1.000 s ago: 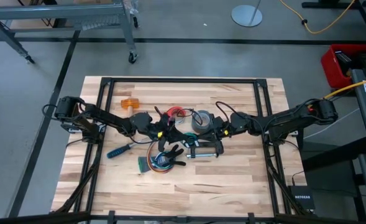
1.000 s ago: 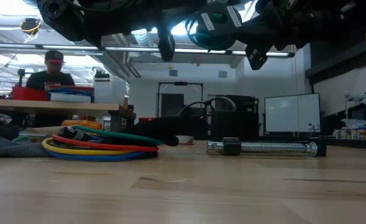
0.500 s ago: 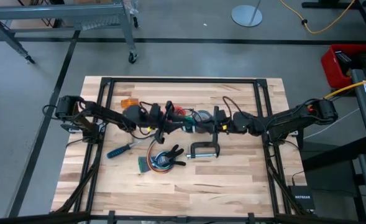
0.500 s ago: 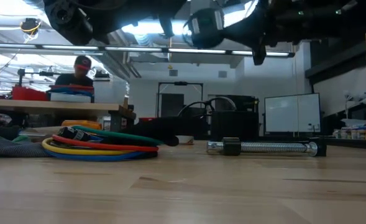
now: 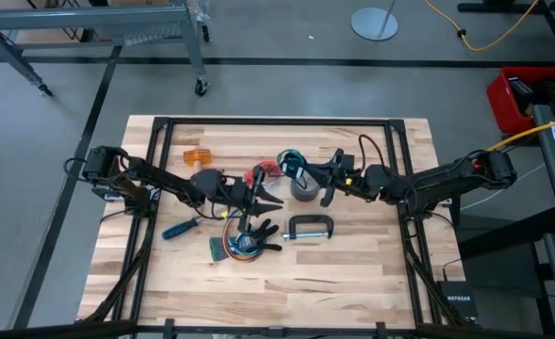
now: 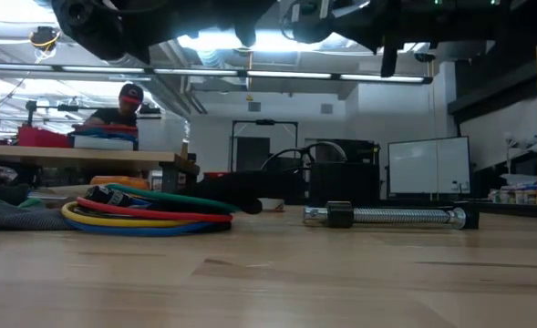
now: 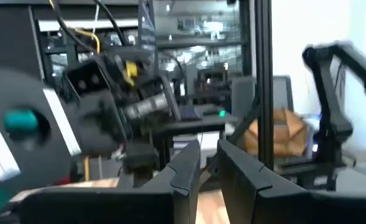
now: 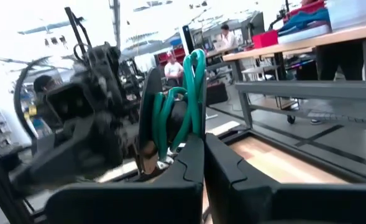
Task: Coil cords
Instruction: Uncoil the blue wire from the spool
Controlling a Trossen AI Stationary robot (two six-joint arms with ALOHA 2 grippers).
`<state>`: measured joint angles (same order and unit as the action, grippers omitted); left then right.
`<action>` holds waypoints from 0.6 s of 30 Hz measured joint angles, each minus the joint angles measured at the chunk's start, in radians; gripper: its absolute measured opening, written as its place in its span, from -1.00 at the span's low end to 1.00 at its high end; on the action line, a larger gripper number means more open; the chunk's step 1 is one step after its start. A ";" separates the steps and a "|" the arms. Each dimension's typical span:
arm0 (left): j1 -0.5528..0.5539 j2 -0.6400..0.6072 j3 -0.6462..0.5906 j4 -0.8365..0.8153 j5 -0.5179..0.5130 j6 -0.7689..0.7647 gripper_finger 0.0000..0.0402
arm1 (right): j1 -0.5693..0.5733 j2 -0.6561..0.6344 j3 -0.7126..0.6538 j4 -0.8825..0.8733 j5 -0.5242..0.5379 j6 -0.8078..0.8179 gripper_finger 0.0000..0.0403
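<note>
The right gripper (image 8: 202, 146) hangs above the table's middle, clamped shut on a looped green cord (image 8: 186, 102); the left gripper (image 7: 209, 163), slightly parted, holds nothing visible; a coiled coloured bundle (image 5: 237, 247) lies nearby; coiling seems partly done.

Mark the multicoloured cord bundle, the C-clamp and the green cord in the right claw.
multicoloured cord bundle (image 6: 145, 215), low view, front loops
C-clamp (image 5: 310, 228), high view, frame
green cord (image 8: 186, 109), right wrist view, upright loop
</note>
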<state>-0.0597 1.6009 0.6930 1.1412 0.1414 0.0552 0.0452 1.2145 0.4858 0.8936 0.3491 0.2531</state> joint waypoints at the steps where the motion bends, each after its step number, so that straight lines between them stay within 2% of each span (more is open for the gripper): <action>1: -0.008 0.000 0.000 -0.025 -0.020 0.011 -0.76 | 0.000 -0.007 0.000 0.002 0.000 0.002 -0.99; 5: -0.041 0.000 0.000 -0.120 -0.201 0.070 -0.68 | 0.000 -0.032 0.000 0.001 -0.002 0.020 -0.99; 8: -0.064 0.000 0.000 -0.155 -0.359 0.153 -0.59 | 0.000 -0.036 0.000 0.004 -0.053 0.058 -1.00; 10: -0.076 0.000 -0.001 -0.154 -0.422 0.202 -0.53 | 0.000 -0.036 0.000 -0.001 -0.082 0.083 -1.00; 18: -0.103 0.000 0.000 -0.153 -0.459 0.291 -0.33 | 0.000 -0.036 0.000 -0.008 -0.181 0.182 -1.00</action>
<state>-0.1625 1.6012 0.6926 0.9878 -0.3180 0.3461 0.0453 1.1790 0.4858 0.8859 0.1678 0.4355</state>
